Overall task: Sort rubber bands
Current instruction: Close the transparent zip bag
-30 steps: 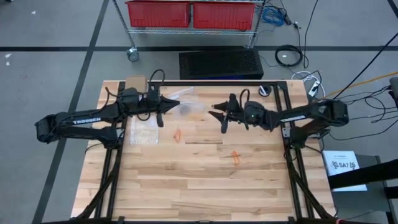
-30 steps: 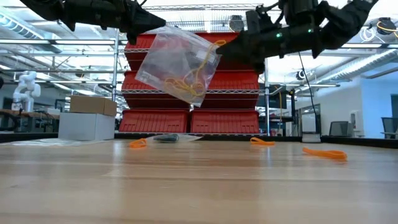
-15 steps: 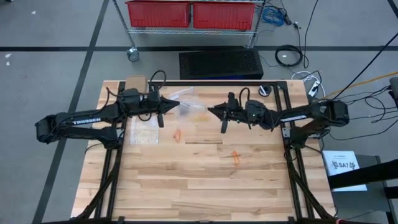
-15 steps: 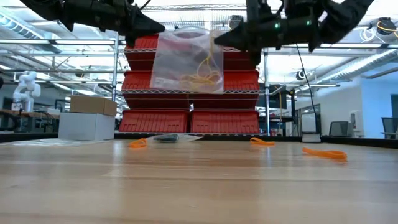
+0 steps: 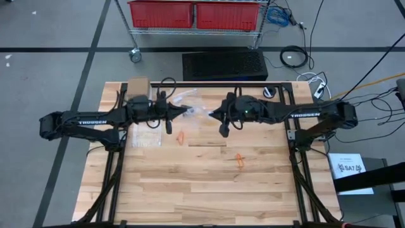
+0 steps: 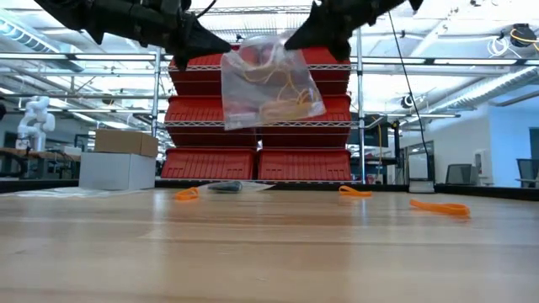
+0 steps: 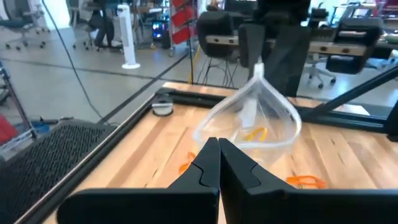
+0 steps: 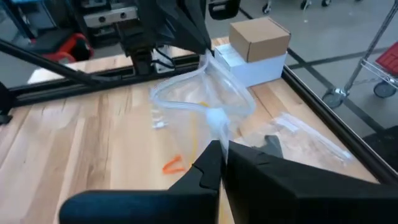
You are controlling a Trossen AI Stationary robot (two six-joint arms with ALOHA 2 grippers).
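A clear plastic bag (image 6: 269,84) with orange and pale yellow rubber bands (image 6: 282,103) inside hangs above the table between my two grippers. My left gripper (image 5: 188,111) is shut on its left upper end. My right gripper (image 5: 212,114) is shut on its right upper end. Both arms reach in about level over the table's far half. Loose orange rubber bands (image 5: 181,137) (image 5: 239,159) lie flat on the wood below and nearer. My left gripper pinches the bag's upper edge at its left end (image 7: 230,142) between its two fingers, coming level from the table's left. The bag hangs below, clear of the table. My right gripper pinches a bunched bit of the bag's upper edge at its right end (image 8: 217,127) between its two fingers, slanting slightly down from the table's right. The film sags slack between the two holds.
Another clear bag (image 5: 147,134) lies flat at the table's left, and one more (image 5: 183,95) lies near the far edge. A cardboard box (image 5: 138,84) stands on the far left corner. A small black roll (image 5: 270,92) sits at the far right.
My right gripper has shut on the bag's right upper end, risen and tipped more steeply down. My left gripper has edged toward the table's right. The bag, which hung tilted from the left gripper alone, now hangs between both grippers.
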